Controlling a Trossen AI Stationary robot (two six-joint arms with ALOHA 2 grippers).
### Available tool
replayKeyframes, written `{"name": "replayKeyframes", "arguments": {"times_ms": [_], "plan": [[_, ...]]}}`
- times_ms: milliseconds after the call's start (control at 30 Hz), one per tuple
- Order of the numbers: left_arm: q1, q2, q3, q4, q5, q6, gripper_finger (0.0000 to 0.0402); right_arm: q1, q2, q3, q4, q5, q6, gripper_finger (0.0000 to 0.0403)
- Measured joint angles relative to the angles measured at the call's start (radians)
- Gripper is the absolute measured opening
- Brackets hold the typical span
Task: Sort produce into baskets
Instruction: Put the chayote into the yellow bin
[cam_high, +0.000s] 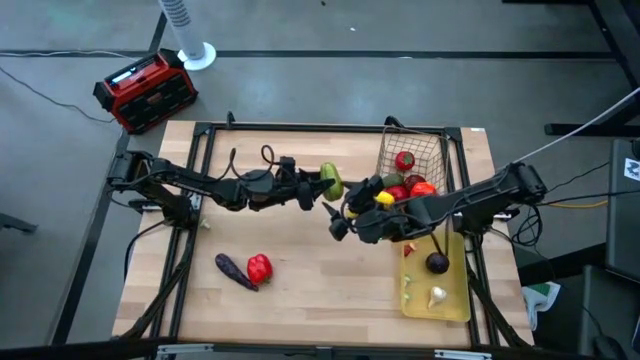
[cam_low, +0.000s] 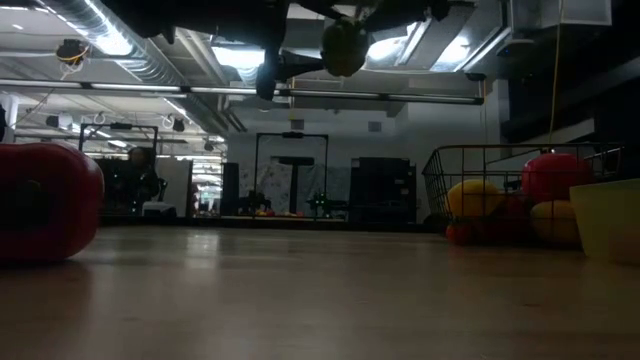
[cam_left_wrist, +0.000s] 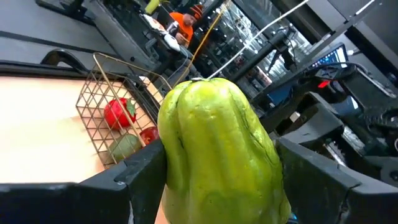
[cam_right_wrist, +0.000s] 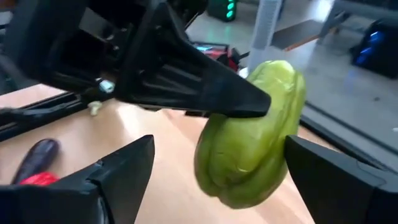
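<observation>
Green pepper (cam_high: 331, 181) pinched in the left end effector (cam_high: 322, 183), held up off the tabletop (cam_high: 310, 270) near its middle, just short of the wire basket (cam_high: 412, 150). Seen in the left wrist view clamped between both dark fingers (cam_left_wrist: 140, 180), which press on its two flanks. Seen in the low view high overhead as a dark round lump (cam_low: 344, 47).

Right end effector (cam_high: 340, 216) close beside it, spread wide, with the pepper (cam_right_wrist: 252, 140) sitting in the gap between the two fingers (cam_right_wrist: 118, 171) in the right wrist view and touching neither. Left finger of the other arm laid across the pepper's upper side in that same view.

Further out, to the right: wire basket at the far right of the tabletop, holding red, orange and yellow pieces, among them a red apple (cam_high: 404, 160) and a lemon (cam_high: 384, 198). Yellow tray (cam_high: 455, 300) just in front of the basket, along the right edge, with a dark round piece (cam_high: 437, 263) and a white garlic (cam_high: 437, 296) in it.

To the left front: purple eggplant (cam_high: 235, 270) and red pepper (cam_high: 259, 267) lying side by side on the bare wood, well apart from both containers.

Off the tabletop, at the far left: red-and-black box (cam_high: 145, 90) on the floor.
</observation>
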Motion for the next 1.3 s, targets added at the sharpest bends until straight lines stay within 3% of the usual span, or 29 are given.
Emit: {"name": "replayKeyframes", "arguments": {"times_ms": [133, 300, 633, 967, 1300], "plan": [[-0.008, 0.000, 0.000, 0.001, 0.007, 0.001, 0.0269, 0.001, 0.019, 0.000, 0.008, 0.087, -0.003, 0.0353], [-0.021, 0.000, 0.000, 0.012, 0.019, 0.003, 0.0269, -0.014, 0.018, 0.000, 0.010, 0.090, 0.003, 0.0353], [-0.030, 0.000, 0.000, 0.011, 0.012, 0.013, 0.0269, -0.062, 0.016, 0.000, 0.005, -0.087, 0.118, 0.0346], [-0.030, 0.000, 0.000, 0.002, 0.013, 0.031, 0.0270, -0.064, 0.016, 0.000, -0.027, -0.111, 0.124, 0.0252], [-0.020, 0.000, 0.000, -0.027, 0.025, -0.024, 0.0285, -0.065, 0.016, 0.000, -0.044, -0.148, 0.122, 0.0266]]}}
